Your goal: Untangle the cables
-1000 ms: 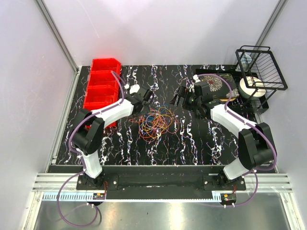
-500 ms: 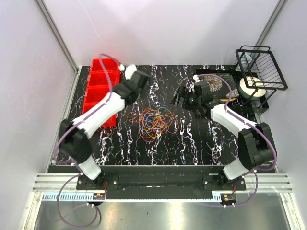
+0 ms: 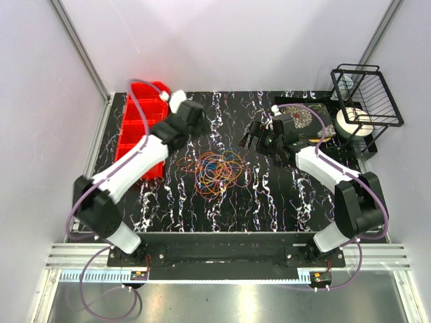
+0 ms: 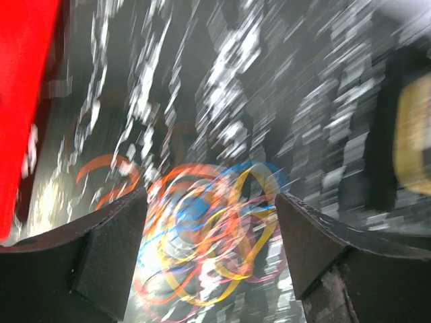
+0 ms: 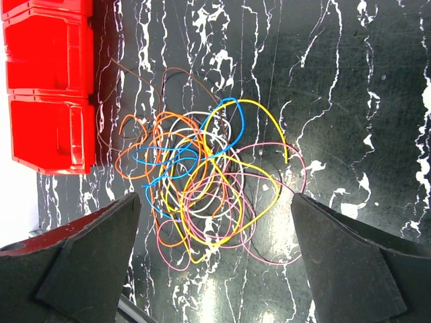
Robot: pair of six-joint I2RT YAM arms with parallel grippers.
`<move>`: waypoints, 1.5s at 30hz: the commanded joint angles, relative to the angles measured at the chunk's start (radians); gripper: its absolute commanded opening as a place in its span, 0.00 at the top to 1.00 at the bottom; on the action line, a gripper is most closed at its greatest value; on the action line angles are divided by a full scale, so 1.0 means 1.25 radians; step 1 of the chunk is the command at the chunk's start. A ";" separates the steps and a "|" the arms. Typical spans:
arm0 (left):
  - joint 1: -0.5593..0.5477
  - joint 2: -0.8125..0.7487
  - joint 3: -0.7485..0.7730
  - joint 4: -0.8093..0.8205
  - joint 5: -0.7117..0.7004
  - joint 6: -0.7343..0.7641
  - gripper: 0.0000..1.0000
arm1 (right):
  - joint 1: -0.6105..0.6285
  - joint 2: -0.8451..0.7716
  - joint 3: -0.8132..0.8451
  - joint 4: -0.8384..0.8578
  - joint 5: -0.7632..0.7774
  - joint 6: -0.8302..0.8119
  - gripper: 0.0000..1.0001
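Cables [image 3: 219, 168] lie tangled, spread widest left-to-right.

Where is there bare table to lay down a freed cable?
Bare table lies between the cables and the near edge, and between the cables and the right arm. Crowded: the red bins at left, the wire rack at far right.

Black, white-veined table [image 3: 283, 195]: tangled cables [image 3: 219, 169] at centre; red bins [image 3: 141, 131] along left edge; wire rack [image 3: 367, 101] at far-right corner.
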 commanded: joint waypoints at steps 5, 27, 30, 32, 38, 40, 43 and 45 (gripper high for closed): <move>-0.004 0.094 -0.088 0.084 0.056 -0.083 0.22 | 0.005 0.003 0.030 0.014 -0.021 0.004 0.00; -0.005 0.218 -0.143 0.091 0.059 -0.202 0.32 | 0.006 0.045 0.038 0.018 -0.025 0.011 0.00; -0.005 0.226 -0.142 0.095 0.057 -0.201 0.37 | 0.005 0.047 0.041 0.016 -0.026 0.014 0.00; -0.006 0.239 -0.132 0.095 0.051 -0.198 0.43 | 0.005 0.048 0.039 0.016 -0.028 0.014 0.00; -0.006 0.267 -0.113 0.097 0.061 -0.206 0.84 | 0.005 0.047 0.041 0.013 -0.020 0.011 0.00; -0.009 0.261 -0.112 0.097 0.055 -0.209 1.00 | 0.004 0.048 0.041 0.011 -0.018 0.010 0.00; -0.010 0.226 -0.108 0.089 0.025 -0.200 1.00 | 0.005 0.050 0.042 0.011 -0.021 0.010 0.00; -0.010 0.188 -0.097 0.078 0.007 -0.182 1.00 | 0.005 0.053 0.042 0.011 -0.022 0.012 0.00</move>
